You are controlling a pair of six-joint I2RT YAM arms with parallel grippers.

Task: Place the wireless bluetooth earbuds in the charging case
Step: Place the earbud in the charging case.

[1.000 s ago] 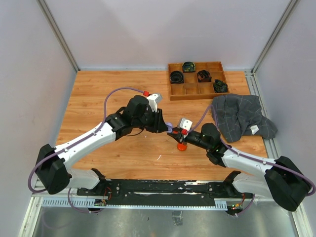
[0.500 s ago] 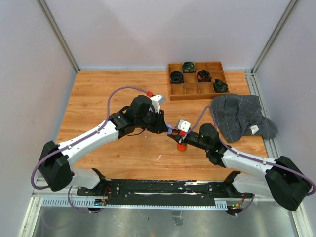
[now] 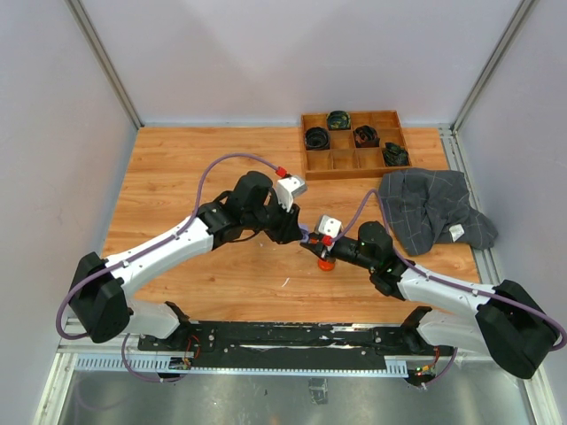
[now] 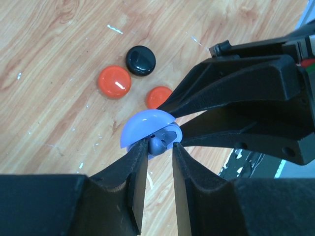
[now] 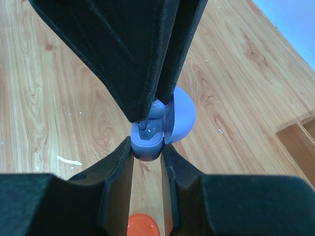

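Close in on the left gripper: its two black fingers are pinched on a small grey-lilac plastic earbud, held right at the tips. Directly ahead of those tips sits the open, pale lilac round charging case, and the earbud is touching its inner face. Is it seated in its socket? Hard to call from these angles.

The right gripper comes in from the opposite side, clamped on the case's lower half and holding it off the wooden table.

Over the last second the left arm has swung its wrist round and edged in, closing the small gap to the case. So the insertion looks under way, not finished.

Beyond the left fingertips, down on the wood, lie a round orange-red plastic piece, a second orange-red piece nearer the case, and a glossy black round piece.

Far past both grippers sit a compartmented wooden tray and a crumpled grey checked cloth.
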